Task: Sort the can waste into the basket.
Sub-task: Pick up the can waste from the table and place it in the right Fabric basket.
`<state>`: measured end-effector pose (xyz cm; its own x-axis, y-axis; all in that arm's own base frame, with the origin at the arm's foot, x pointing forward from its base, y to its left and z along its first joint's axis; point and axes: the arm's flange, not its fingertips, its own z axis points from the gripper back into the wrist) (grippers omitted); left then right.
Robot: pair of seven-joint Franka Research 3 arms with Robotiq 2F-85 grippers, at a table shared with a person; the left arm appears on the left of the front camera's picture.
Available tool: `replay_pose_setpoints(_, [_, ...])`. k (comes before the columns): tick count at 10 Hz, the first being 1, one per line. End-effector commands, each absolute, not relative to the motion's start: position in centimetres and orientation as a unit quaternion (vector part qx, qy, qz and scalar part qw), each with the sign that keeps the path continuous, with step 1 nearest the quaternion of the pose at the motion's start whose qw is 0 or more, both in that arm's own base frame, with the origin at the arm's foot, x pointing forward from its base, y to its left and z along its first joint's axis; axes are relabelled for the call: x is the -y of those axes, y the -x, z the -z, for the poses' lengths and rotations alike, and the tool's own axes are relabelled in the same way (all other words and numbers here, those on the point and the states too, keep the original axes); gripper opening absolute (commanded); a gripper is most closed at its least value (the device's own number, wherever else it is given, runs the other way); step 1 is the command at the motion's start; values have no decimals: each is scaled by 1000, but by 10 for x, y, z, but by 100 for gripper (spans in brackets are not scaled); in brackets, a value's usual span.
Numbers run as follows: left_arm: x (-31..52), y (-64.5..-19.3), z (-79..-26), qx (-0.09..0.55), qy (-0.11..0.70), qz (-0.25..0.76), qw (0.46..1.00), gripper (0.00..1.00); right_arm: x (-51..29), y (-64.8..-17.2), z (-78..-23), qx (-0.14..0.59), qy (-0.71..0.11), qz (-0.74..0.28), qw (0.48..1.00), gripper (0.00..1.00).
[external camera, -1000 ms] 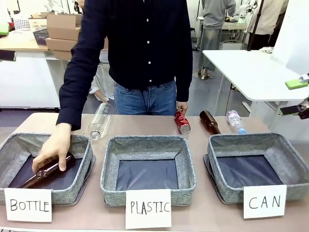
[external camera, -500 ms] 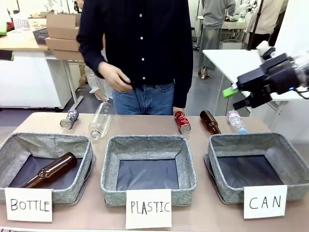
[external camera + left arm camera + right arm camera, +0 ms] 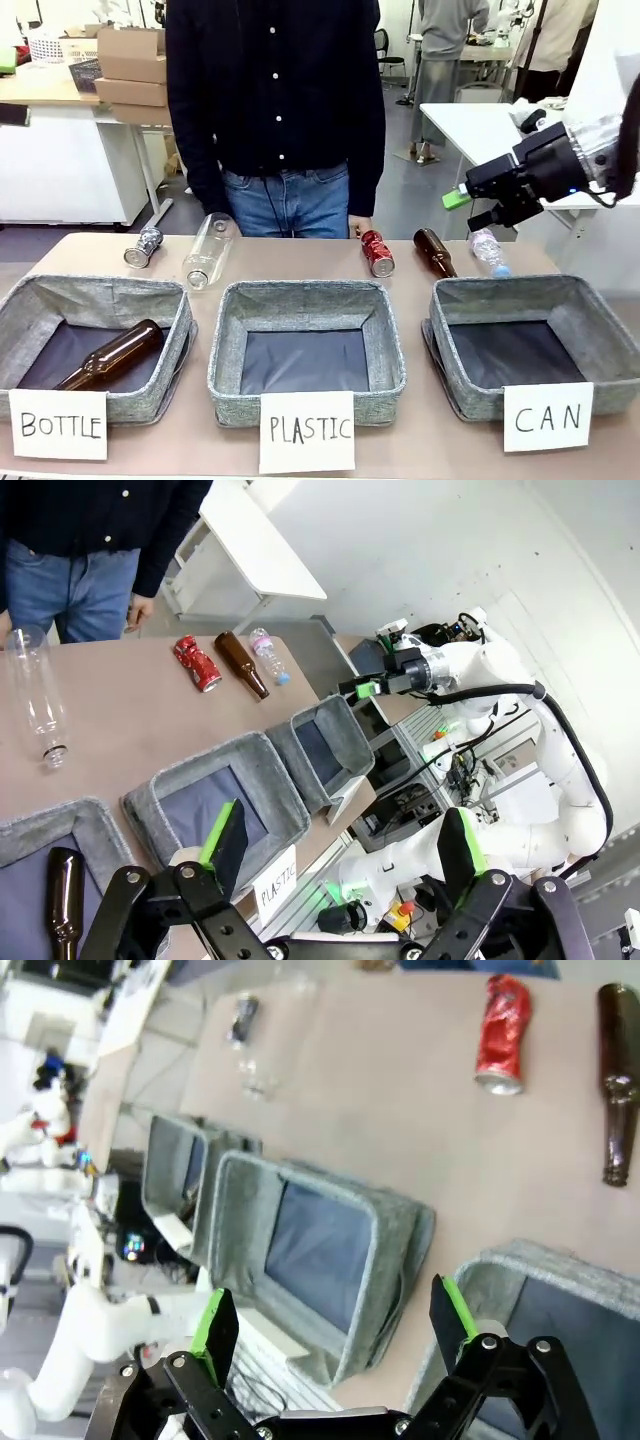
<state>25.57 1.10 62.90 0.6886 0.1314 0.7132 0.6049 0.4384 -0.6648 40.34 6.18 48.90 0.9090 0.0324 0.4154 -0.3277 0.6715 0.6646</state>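
Table (image 3: 290, 262), three baskets (image 3: 100, 290) (image 3: 305, 291) (image 3: 510, 285), two cans (image 3: 377, 253) (image 3: 143, 246), four bottles (image 3: 110, 355) (image 3: 435, 252) (image 3: 209, 250) (image 3: 487, 249)

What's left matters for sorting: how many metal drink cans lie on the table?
2: a dented red metal can at the far edge, right of centre; a silvery dark-marked can far left.

We take the PLASTIC bin (image 3: 305, 292), at the middle of the surface (image 3: 420, 450), as reference. Left of it we find the BOTTLE bin (image 3: 100, 290), with one glass bottle (image 3: 110, 355) lying inside. Right of it stands the CAN basket (image 3: 510, 285). Behind it, to the right, lie the right can (image 3: 377, 253), a second glass bottle (image 3: 435, 252) and a small plastic bottle (image 3: 487, 248), in that order outward. Behind it, to the left, lie a large plastic bottle (image 3: 208, 250) and, farther left, the left can (image 3: 144, 246). A person (image 3: 275, 100) stands behind it, beyond the surface. The right hand (image 3: 470, 208) hangs raised, behind and right of it.
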Motion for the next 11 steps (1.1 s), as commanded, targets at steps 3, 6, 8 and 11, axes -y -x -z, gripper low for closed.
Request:
replay_pose_setpoints(3, [-8, -255, -631, 366, 508, 159, 763, 100, -154, -557, -456, 144, -287, -27, 947, 100])
replay_pose_setpoints(6, [-8, -255, -631, 366, 508, 159, 763, 100, -198, -622, -411, 85, -190, -8, 978, 100])
replay_pose_setpoints(8, [-8, -255, -631, 366, 508, 159, 763, 100, -208, -647, -378, 78, -144, -6, 986, 100])
replay_pose_setpoints(11, [-8, -255, -631, 366, 508, 159, 763, 100, -207, -671, -332, 91, -111, -7, 990, 100])
